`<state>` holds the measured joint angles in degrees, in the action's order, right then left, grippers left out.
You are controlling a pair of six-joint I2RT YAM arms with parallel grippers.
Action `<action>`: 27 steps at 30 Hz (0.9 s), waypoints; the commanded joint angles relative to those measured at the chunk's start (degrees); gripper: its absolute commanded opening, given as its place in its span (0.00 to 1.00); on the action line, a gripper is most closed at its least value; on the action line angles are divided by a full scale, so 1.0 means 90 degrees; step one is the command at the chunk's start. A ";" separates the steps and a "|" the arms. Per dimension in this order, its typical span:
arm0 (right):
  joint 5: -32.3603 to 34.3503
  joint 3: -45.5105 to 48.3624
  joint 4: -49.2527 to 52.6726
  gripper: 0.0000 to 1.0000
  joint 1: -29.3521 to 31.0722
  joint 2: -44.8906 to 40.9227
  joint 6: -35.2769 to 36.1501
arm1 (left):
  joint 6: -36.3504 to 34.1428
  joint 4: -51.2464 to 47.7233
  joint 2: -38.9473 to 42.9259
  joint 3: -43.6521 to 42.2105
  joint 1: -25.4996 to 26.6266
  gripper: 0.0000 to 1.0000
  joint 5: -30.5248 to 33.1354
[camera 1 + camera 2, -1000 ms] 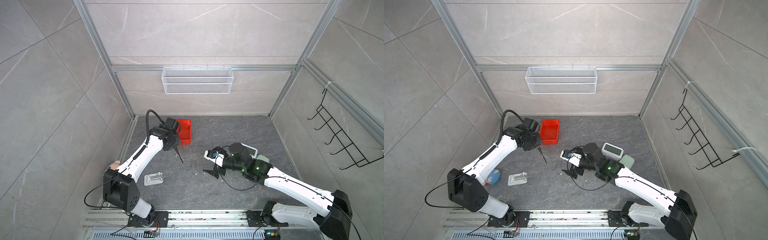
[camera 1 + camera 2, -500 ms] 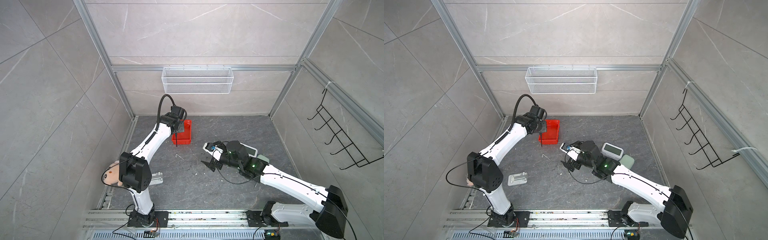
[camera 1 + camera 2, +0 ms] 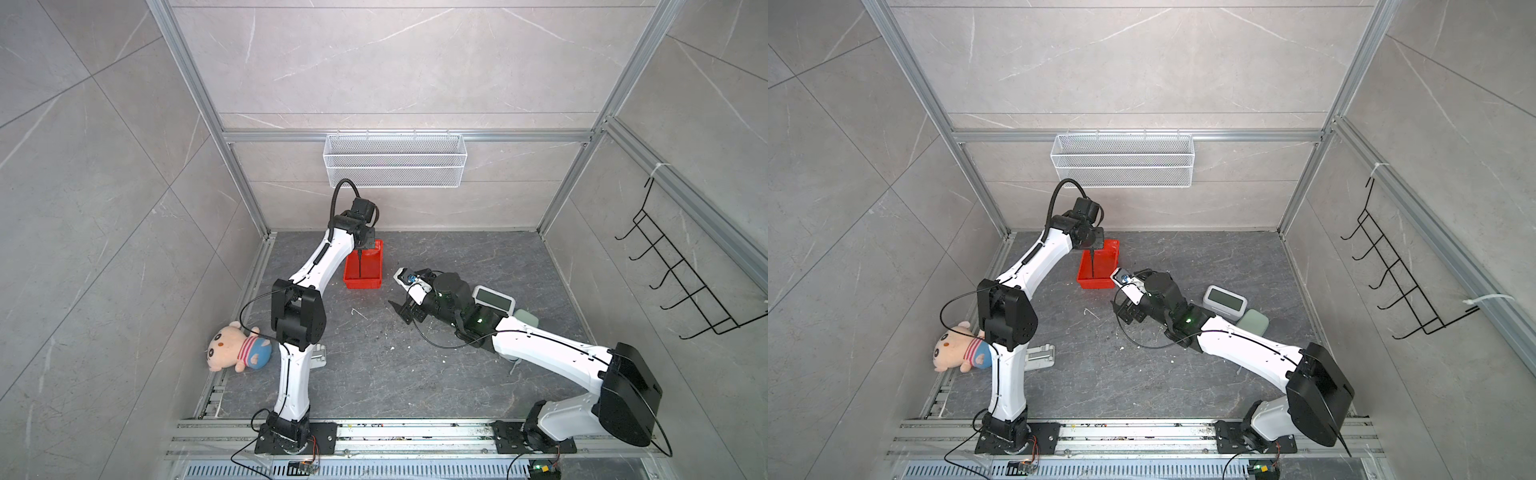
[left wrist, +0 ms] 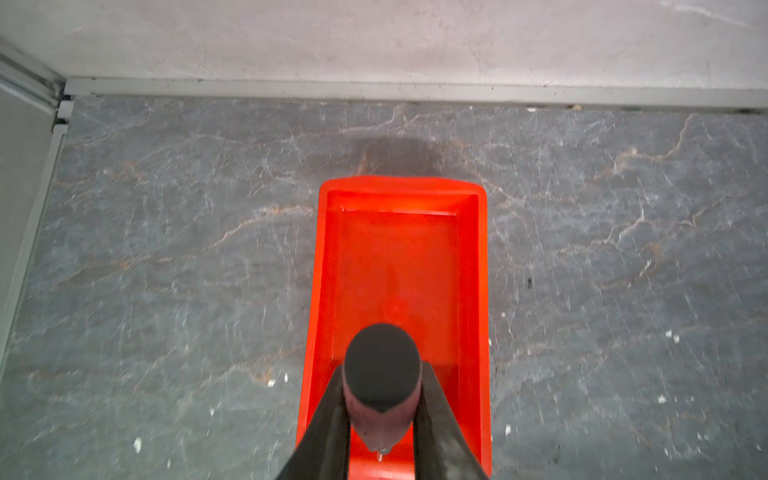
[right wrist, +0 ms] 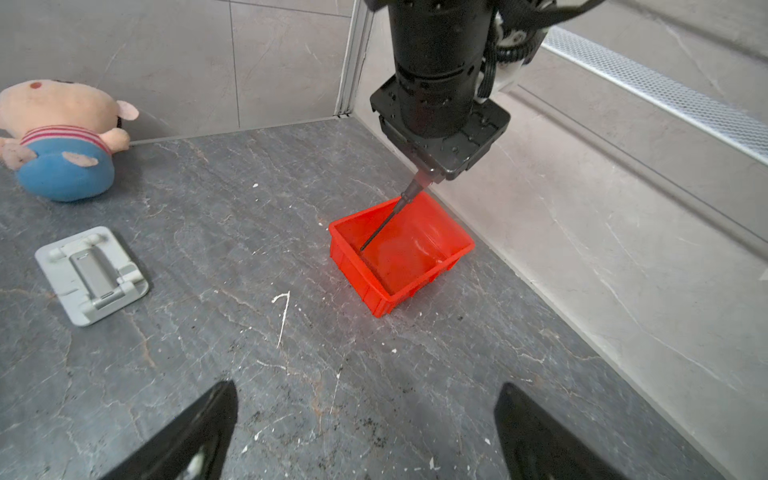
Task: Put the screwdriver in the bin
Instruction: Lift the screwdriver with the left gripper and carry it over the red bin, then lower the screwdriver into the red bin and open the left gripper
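**Inspector:** Which step is in hand?

**Recorder:** Placement. The screwdriver (image 5: 384, 224) is gripped by the handle in the closed left claw (image 4: 381, 399), its thin black shaft hung tip-down inside the red bin (image 5: 361, 286). A release is judged to be needed next.

**Inspector:** The right claw (image 5: 365, 388)?

**Recorder:** Held open and empty, well apart over the bench (image 5: 249, 374).

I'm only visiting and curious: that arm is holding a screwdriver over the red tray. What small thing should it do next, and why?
Probably open the left arm's jaws. They are shut on the screwdriver handle, and its shaft points down inside the bin, so letting go should drop it in.
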<state>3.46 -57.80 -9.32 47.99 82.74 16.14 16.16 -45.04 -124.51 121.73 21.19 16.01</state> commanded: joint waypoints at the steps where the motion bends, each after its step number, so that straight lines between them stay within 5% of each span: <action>1: 0.0180 -0.0274 -0.0370 0.99 0.0039 0.0157 -0.0206 | -0.0202 -0.0181 -0.0279 0.0545 -0.0127 0.00 -0.0132; 27: 0.0123 -0.0159 0.0225 0.99 0.0036 -0.0133 -0.0358 | -0.0109 -0.0272 -0.1851 0.1113 -0.0298 0.02 -0.0175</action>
<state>4.34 -58.41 -8.29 47.99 82.98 14.22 15.57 -46.41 -140.11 129.80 18.68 13.43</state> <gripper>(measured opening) 0.990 0.228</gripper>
